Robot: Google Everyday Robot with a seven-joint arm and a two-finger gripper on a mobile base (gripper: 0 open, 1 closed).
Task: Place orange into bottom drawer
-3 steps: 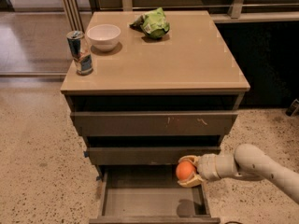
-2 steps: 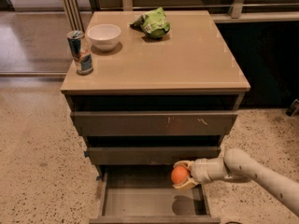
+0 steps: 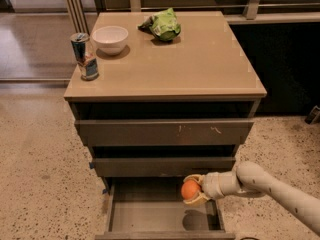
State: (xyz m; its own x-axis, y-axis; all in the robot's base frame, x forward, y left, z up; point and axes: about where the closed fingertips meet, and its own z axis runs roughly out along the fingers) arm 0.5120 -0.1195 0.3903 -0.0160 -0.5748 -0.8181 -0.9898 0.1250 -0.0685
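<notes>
- The 2 fingers (image 3: 198,201) of the gripper (image 3: 188,190), pale yellowish and rubbery-looking, are clamped on the orange (image 3: 190,189), 1 above it and 1 below.
- The orange is round, smooth and matte. It is held in the air over the right rear part of the bottom drawer (image 3: 145,217) and does not touch the floor of the drawer.
- Behind the fingers, a ribbed white wrist leads into the smooth, rounded beige arm (image 3: 272,190), which reaches in from the lower right.
- The bottom drawer is pulled out: a shallow rectangular tray with a bare, flat grey floor, where a soft round shadow lies under the fruit.
- Above it, the middle drawer (image 3: 150,167) has a plain grey-brown front, and the top drawer (image 3: 130,133) shows pale scratches on the right of its front.
- The smooth tan tabletop (image 3: 200,69) carries a glossy white bowl (image 3: 110,38), a cylindrical metal can (image 3: 85,56) and a crinkled green bag (image 3: 165,25).
- The can's printing cannot be read.
- The floor (image 3: 40,174) around the cabinet is speckled stone.
</notes>
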